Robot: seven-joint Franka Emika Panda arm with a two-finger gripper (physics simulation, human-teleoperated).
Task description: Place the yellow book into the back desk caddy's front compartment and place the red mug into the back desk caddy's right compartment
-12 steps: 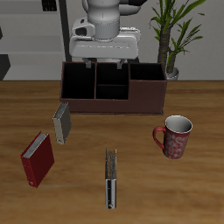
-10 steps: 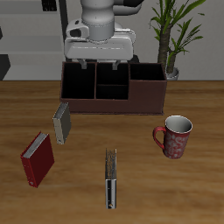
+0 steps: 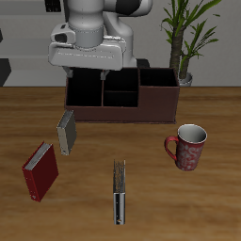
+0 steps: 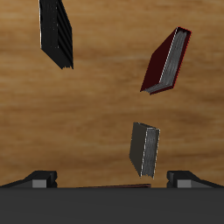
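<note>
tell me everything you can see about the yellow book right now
The yellow book is small and thin, with a pale tan cover and grey edge. It stands on the wooden table, in front of the back desk caddy and behind the red book, touching neither. Nothing holds it; the gripper hangs above.

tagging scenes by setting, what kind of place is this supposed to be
Probably a simulated study or home-office desk: a wooden table carries a compartmented desk caddy, three books including the yellow book, and a red mug, with a potted plant behind.
</note>
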